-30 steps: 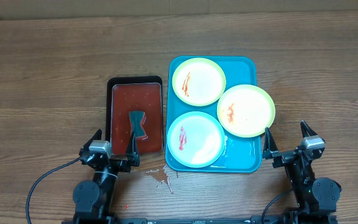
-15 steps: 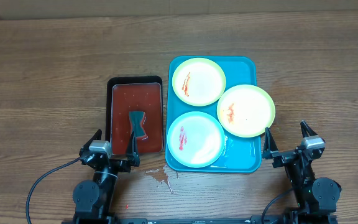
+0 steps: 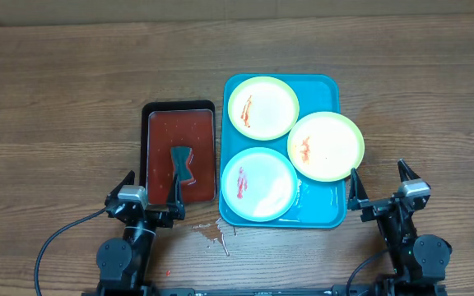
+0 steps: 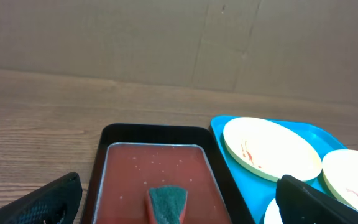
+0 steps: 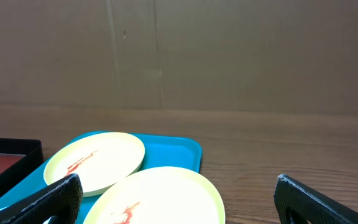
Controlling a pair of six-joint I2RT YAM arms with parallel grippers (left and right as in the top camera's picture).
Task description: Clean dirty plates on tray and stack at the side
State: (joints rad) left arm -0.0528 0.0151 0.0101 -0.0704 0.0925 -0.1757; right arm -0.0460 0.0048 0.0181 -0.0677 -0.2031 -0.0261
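Note:
The turquoise tray (image 3: 323, 89) holds three plates with red smears. A yellow-green plate (image 3: 262, 107) lies at its back, a second yellow-green plate (image 3: 326, 146) overhangs its right rim, and a light-blue plate (image 3: 257, 182) lies at its front left. My left gripper (image 3: 151, 195) is open and empty at the near end of the black tray. My right gripper (image 3: 379, 187) is open and empty just right of the tray's front corner. The left wrist view shows the back plate (image 4: 271, 148). The right wrist view shows both yellow-green plates (image 5: 95, 162) (image 5: 160, 199).
A black tray (image 3: 157, 115) of red liquid stands left of the turquoise tray, with a green-topped sponge (image 3: 181, 164) in it, also in the left wrist view (image 4: 168, 204). Red drips (image 3: 211, 233) mark the table in front. A cardboard wall (image 4: 179, 37) stands behind.

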